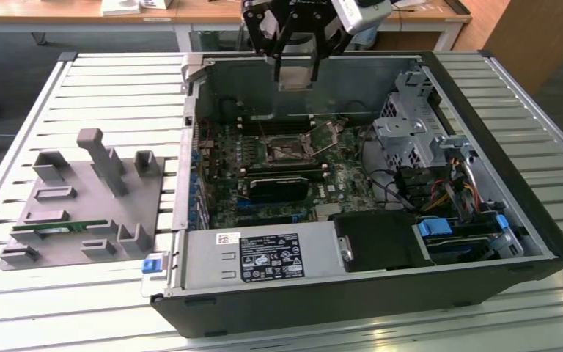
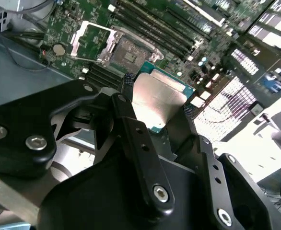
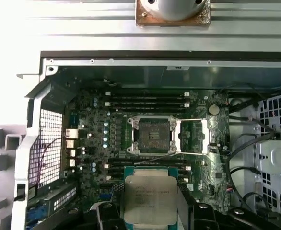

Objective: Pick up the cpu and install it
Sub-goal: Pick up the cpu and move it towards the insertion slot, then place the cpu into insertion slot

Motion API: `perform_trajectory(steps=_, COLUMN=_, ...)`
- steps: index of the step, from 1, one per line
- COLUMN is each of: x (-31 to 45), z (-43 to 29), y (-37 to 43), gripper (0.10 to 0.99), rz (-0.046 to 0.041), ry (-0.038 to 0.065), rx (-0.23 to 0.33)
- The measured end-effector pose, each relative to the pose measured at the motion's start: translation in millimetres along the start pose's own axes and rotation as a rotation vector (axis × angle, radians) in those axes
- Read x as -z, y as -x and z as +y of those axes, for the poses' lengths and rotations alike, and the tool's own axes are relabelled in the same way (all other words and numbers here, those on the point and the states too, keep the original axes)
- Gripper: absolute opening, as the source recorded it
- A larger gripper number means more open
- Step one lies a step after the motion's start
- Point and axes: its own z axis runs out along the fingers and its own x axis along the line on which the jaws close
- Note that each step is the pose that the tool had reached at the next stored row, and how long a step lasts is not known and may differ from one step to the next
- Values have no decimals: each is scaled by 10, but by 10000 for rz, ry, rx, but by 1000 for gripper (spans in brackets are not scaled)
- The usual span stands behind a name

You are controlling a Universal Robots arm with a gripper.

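The cpu (image 2: 156, 98) is a flat square chip with a silver-grey top and a green rim, and my gripper (image 2: 157, 96) is shut on it, one black finger on each side. In the first wrist view the cpu (image 3: 150, 196) hangs over the motherboard, short of the open socket (image 3: 153, 135), whose metal load plate (image 3: 193, 136) is folded back beside it. In the exterior view my gripper (image 1: 296, 73) hovers with the chip in front of the far wall of the open computer case (image 1: 516, 183), well above the socket (image 1: 286, 152).
The case lies on its side on a slatted metal table (image 1: 115, 81). Inside it are a black block (image 1: 281, 187) near the socket, a power supply (image 1: 262, 257), a drive cage (image 1: 409, 125) and cables (image 1: 448, 194). At the exterior view's left, a grey fixture (image 1: 76, 205) holds a green memory stick (image 1: 61, 229).
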Motion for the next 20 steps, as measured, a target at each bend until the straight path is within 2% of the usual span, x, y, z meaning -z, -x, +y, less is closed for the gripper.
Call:
perform_trajectory(steps=3, x=-17, z=91, y=42, gripper=529, rz=-6, ry=0, rx=3)
perform_trajectory(steps=7, x=-38, z=177, y=114, gripper=529, rz=-7, ry=1, rx=1)
perform_trajectory(steps=18, x=-64, z=312, y=495, gripper=529, rz=-10, ry=0, rx=2)
perform_trajectory(steps=20, x=-69, z=325, y=542, gripper=529, rz=-9, ry=-1, rx=2)
